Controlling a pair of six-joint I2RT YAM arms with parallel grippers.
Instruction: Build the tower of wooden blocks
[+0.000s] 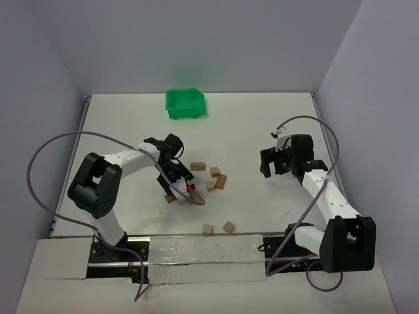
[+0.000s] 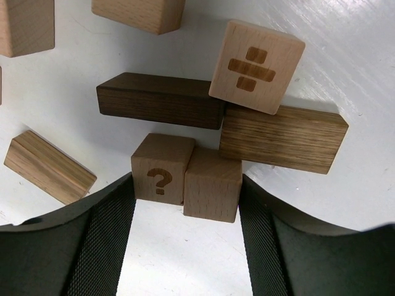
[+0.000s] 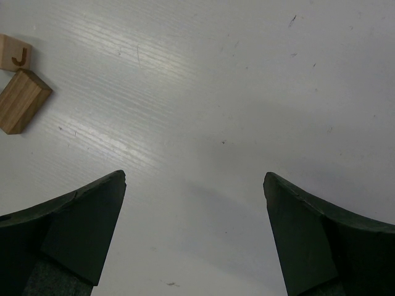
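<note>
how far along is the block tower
Barely begun: a division-sign cube seems to rest on a dark bar and a brown bar, nothing taller. In hand: the left gripper brackets a question-mark cube and a plain cube; a firm pinch isn't clear. The right gripper is open over bare table. Left: nearly all the stacking; other blocks lie scattered.
</note>
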